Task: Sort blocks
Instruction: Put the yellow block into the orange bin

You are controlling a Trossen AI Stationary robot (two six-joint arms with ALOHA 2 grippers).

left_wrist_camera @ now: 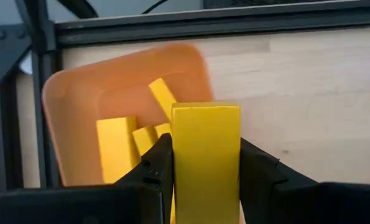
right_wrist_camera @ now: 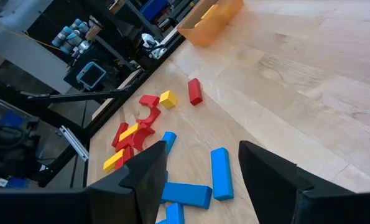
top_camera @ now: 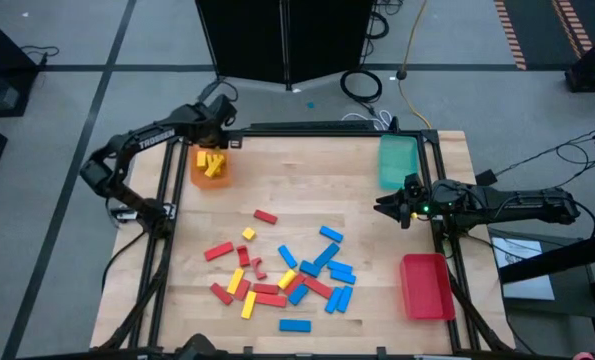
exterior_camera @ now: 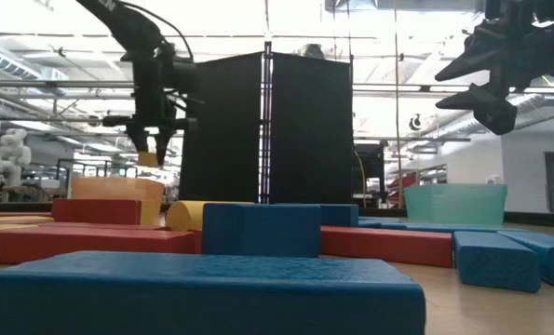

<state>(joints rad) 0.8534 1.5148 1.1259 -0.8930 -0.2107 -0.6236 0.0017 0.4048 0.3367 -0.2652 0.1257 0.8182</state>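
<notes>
yellow block (left_wrist_camera: pixel 206 158), flat, rectangular, solid-coloured

Bright overhead light; low view bg overexposed.

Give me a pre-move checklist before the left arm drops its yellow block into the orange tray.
1. Left gripper jaws clamped on the yellow block: ok.
2. Block positioned over the orange tray: ok in the left wrist view.
3. Tray holds only yellow blocks: ok, nothing else visible inside.
4. Room left in the tray for another block: ok, bare floor shows beside the pile.
5. Right gripper out of the way: ok, it hangs open near the teal tray, far from the left arm.
6. Drop height above the tray: ok, just above the rim.
</notes>
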